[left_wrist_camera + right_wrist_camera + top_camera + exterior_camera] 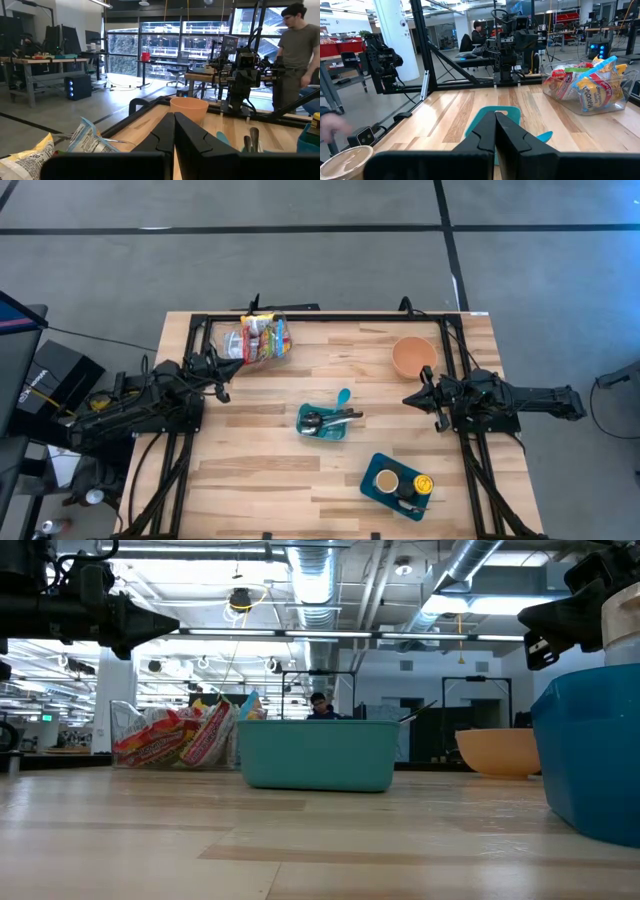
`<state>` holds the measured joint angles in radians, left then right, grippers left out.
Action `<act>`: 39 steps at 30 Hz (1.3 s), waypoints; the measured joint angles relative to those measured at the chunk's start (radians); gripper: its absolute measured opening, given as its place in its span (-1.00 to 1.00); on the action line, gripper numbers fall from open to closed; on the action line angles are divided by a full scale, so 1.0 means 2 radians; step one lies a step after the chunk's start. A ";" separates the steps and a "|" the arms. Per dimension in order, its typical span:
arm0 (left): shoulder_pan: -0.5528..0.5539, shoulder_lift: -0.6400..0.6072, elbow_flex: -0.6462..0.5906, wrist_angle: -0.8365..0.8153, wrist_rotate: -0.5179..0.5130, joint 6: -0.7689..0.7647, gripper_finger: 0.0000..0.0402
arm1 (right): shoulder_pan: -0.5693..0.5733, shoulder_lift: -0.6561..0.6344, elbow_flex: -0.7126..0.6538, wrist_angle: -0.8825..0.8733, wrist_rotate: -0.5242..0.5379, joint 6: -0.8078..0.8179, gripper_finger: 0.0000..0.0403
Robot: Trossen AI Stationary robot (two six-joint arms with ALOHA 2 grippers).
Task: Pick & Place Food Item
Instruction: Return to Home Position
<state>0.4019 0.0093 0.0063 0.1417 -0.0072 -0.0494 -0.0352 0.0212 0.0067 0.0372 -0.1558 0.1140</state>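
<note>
Left gripper [224, 373]: jaws together; clear bin [262, 340] of packs near its tip.
Right gripper [410, 398]: jaws together; bowl [413, 356] just beside.
Green bin [325, 421]: between both grippers.

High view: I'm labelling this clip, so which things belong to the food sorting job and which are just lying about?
Job: transparent bin of noodle packs; teal bin of spoons; blue bin; left claw, right claw, both shut.
Lying about: orange bowl; black box beside the table.
</note>
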 joint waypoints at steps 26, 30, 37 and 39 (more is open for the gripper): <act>0.000 0.000 0.000 0.000 0.001 0.000 -0.99 | -0.029 0.000 0.000 -0.004 0.129 -0.079 -1.00; 0.000 0.000 0.000 0.000 -0.001 0.000 -0.99 | -0.040 0.000 0.000 -0.004 0.129 -0.085 -1.00; 0.000 0.000 0.000 0.000 -0.001 0.000 -0.99 | -0.053 0.000 0.000 -0.004 0.130 -0.088 -1.00; 0.000 0.000 0.000 0.000 -0.001 0.000 -0.99 | -0.052 0.000 0.000 -0.004 0.130 -0.088 -1.00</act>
<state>0.4019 0.0093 0.0063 0.1421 -0.0086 -0.0498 -0.1398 0.0216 0.0071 0.0285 0.1035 -0.0612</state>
